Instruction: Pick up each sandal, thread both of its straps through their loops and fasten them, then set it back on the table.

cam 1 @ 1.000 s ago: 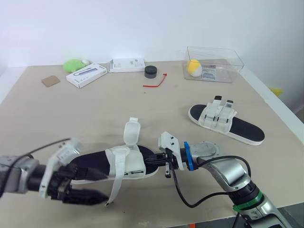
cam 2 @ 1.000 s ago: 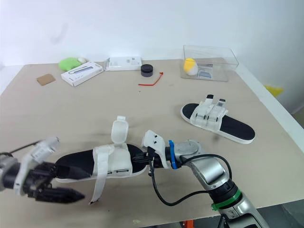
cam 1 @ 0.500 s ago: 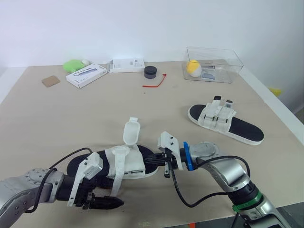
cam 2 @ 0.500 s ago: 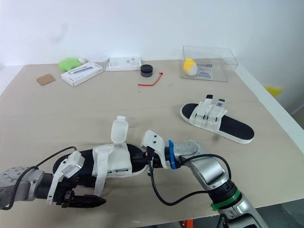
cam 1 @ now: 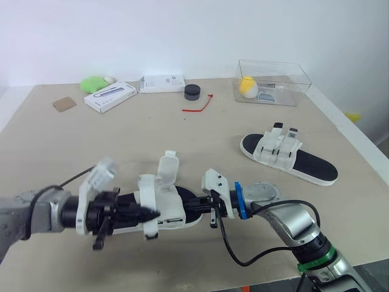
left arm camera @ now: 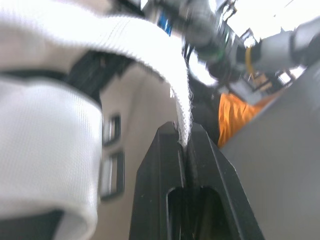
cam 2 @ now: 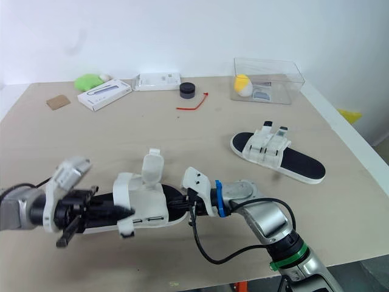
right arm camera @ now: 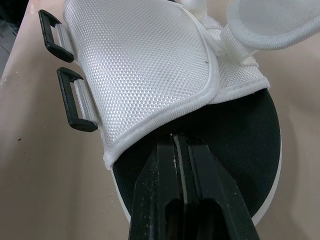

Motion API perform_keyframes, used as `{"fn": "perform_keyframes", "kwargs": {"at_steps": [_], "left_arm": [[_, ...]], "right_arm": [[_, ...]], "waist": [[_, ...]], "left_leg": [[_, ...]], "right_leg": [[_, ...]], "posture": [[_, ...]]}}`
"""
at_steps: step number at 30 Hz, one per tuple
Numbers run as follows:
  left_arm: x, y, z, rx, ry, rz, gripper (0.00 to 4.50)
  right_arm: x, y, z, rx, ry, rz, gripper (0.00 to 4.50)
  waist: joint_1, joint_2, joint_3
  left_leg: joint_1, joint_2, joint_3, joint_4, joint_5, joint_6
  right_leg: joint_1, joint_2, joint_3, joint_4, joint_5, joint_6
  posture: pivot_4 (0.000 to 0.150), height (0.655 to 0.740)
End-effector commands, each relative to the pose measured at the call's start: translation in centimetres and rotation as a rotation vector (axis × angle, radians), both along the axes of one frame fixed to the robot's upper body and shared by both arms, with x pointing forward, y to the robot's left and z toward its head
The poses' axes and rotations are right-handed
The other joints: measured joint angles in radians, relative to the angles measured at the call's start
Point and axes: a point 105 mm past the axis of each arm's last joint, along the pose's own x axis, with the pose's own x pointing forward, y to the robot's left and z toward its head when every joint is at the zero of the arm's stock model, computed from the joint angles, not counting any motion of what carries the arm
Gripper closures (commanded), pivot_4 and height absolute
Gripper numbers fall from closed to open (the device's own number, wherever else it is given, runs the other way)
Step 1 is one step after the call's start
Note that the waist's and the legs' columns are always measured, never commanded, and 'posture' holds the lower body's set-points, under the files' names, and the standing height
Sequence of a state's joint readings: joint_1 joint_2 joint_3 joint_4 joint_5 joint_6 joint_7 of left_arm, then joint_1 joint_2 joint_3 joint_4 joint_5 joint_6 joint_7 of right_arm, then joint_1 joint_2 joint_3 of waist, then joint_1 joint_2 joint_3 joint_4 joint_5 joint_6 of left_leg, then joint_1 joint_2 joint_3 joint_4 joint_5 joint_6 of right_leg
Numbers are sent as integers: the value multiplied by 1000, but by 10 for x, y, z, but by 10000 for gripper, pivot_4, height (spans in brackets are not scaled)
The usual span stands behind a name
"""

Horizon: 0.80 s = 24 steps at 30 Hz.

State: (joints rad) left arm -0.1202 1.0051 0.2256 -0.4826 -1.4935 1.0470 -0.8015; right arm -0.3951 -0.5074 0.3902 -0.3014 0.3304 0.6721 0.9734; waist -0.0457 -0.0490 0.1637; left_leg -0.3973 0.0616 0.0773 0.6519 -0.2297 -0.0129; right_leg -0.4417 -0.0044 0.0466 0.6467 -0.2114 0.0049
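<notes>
The near sandal (cam 1: 176, 210), black sole with a white upper, lies at the table's front. My left gripper (cam 1: 148, 214) is shut on the end of one white strap (left arm camera: 165, 65) and holds it up beside the upper. The other strap flap (cam 1: 168, 170) stands upright. My right gripper (cam 1: 205, 205) is shut, empty, with its tips on top of the sandal's sole from the right side. Two black loops (right arm camera: 75, 102) sit at the edge of the upper. A second sandal (cam 1: 289, 158), with both straps up, lies farther right.
At the back stand a clear plastic box (cam 1: 273, 82) holding a yellow object, a black cap (cam 1: 193, 92), a red tie (cam 1: 199, 106), two white boxes (cam 1: 110, 96), a green object (cam 1: 94, 83) and a cardboard piece (cam 1: 64, 104). The table's front edge is close below both arms.
My left gripper went from open to shut on the hanging strap's end and raised it off the table toward the sandal's upper. The right gripper and sandal stayed put.
</notes>
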Motion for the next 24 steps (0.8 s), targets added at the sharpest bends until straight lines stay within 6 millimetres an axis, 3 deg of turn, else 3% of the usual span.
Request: {"fn": "perform_keyframes", "kwargs": {"at_steps": [1,7,11,24], "left_arm": [[15,4,7,-35,3,96,44789],[26,5,-12,-10,69,185,44789],[29,5,-11,-76,117,209,44789],[17,9,-21,-22,192,179,44789]], "right_arm": [[-3,-1,-12,-32,34,-9,45000],[-3,-1,-12,-30,34,-11,45000],[-3,-1,-11,-30,33,-14,45000],[-2,1,-10,-25,26,-12,45000]], "waist": [[0,0,0],[0,0,0],[0,0,0],[0,0,0]], "left_leg": [[0,0,0,0,0,0],[0,0,0,0,0,0],[0,0,0,0,0,0],[1,0,0,0,0,0]], "right_leg": [[0,0,0,0,0,0],[0,1,0,0,0,0],[0,1,0,1,0,0],[0,1,0,1,0,-1]], "posture": [[1500,7400],[1500,7400],[1500,7400],[1500,7400]]}}
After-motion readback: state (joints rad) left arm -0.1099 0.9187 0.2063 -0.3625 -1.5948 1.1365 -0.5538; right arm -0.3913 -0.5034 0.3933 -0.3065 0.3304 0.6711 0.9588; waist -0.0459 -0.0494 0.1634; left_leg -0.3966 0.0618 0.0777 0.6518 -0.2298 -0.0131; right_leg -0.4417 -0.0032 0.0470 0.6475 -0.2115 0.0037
